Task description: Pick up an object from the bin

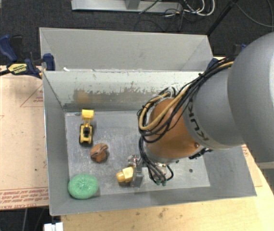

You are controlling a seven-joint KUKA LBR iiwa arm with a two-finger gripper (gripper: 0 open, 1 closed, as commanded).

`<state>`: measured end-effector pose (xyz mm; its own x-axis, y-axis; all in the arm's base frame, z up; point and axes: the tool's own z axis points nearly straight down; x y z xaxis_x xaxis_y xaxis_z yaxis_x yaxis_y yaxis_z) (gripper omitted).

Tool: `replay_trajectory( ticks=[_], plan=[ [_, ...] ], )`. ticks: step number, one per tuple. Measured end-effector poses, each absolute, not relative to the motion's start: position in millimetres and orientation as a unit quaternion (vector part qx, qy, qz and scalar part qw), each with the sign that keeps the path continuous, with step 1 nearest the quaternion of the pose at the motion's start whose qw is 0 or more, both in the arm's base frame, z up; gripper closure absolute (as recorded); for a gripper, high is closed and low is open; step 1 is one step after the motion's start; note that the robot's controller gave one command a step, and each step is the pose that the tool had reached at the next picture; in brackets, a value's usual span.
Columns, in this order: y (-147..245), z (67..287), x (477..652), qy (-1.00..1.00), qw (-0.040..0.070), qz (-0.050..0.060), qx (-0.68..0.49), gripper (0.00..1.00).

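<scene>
Gripper [136, 175] low at bin floor's 6 o'clock, small gold object [123, 176] just beside it at its 9 o'clock, opening and hold cannot tell; risk: off-centre contact shoves it away toward green ball [84, 186].

Toy loader [85, 131], brn lump [98, 152], grn ball [83, 186]

A small golden-yellow lump [123, 176] lies front-centre in the bin [197, 176].
</scene>
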<state>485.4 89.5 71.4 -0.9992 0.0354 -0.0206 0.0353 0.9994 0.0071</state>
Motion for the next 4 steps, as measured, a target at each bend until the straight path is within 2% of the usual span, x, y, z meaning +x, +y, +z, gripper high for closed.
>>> replay_trajectory(
  ticks=[2,3,4],
  plan=[
    [89.2,75.2,484.0,1.000,0.006,0.003,0.018,1.00],
    [89.0,95.5,482.1,1.000,0.001,0.001,0.017,1.00],
    [89.3,118.9,483.7,1.000,0.003,0.002,0.017,1.00]
  ],
)
